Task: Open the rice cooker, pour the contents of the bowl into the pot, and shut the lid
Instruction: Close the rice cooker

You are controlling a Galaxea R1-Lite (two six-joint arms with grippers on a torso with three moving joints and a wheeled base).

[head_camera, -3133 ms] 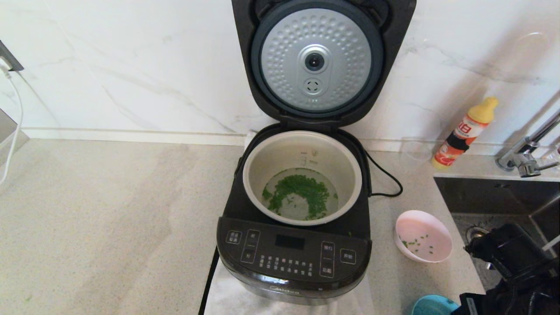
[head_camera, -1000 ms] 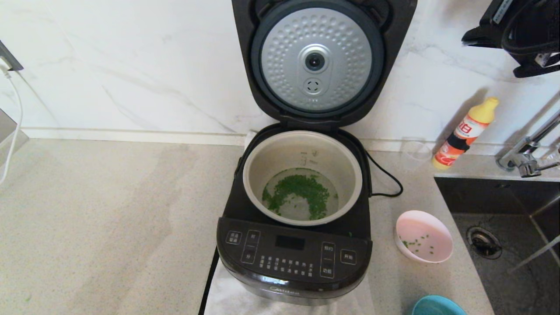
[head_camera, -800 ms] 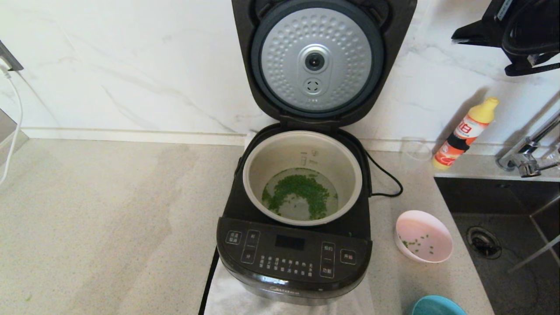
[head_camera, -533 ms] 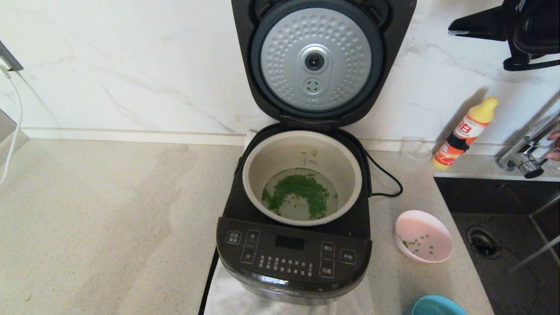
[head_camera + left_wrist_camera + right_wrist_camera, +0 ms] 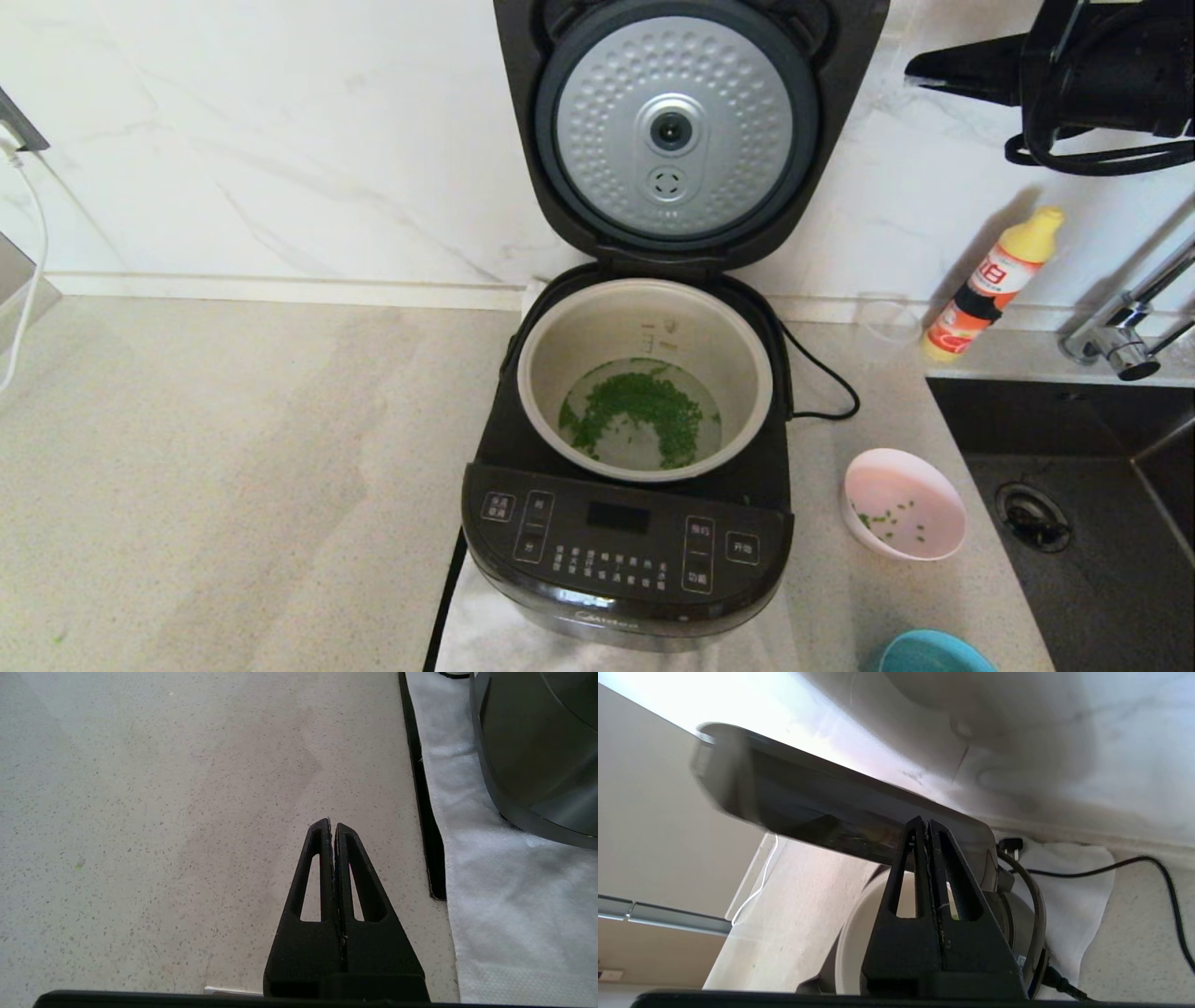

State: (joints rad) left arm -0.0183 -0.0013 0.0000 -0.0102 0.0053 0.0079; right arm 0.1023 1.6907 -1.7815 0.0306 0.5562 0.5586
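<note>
The black rice cooker (image 5: pixel 625 551) stands open in the middle of the counter. Its lid (image 5: pixel 674 126) is raised upright, dimpled silver plate facing me. The pale pot (image 5: pixel 644 378) holds water and green bits. A small pink bowl (image 5: pixel 903 504) with a few green bits sits on the counter right of the cooker. My right gripper (image 5: pixel 910 72) is shut and empty, held high just right of the lid's top edge, tips pointing at it; its wrist view shows the lid's edge (image 5: pixel 794 798) just past the fingertips (image 5: pixel 927 823). My left gripper (image 5: pixel 332 825) is shut, empty, low over bare counter left of the cooker.
A black power cord (image 5: pixel 826 373) runs behind the cooker on the right. A yellow-capped orange bottle (image 5: pixel 994 280) stands by the wall. The sink (image 5: pixel 1083 523) and tap (image 5: pixel 1125 327) are at the right. A blue bowl's rim (image 5: pixel 934 653) shows at the bottom right. A white cloth (image 5: pixel 509 896) lies under the cooker.
My right arm has risen from low by the sink to the upper right, then moved left toward the lid's top edge. The cooker, pot and pink bowl have not moved.
</note>
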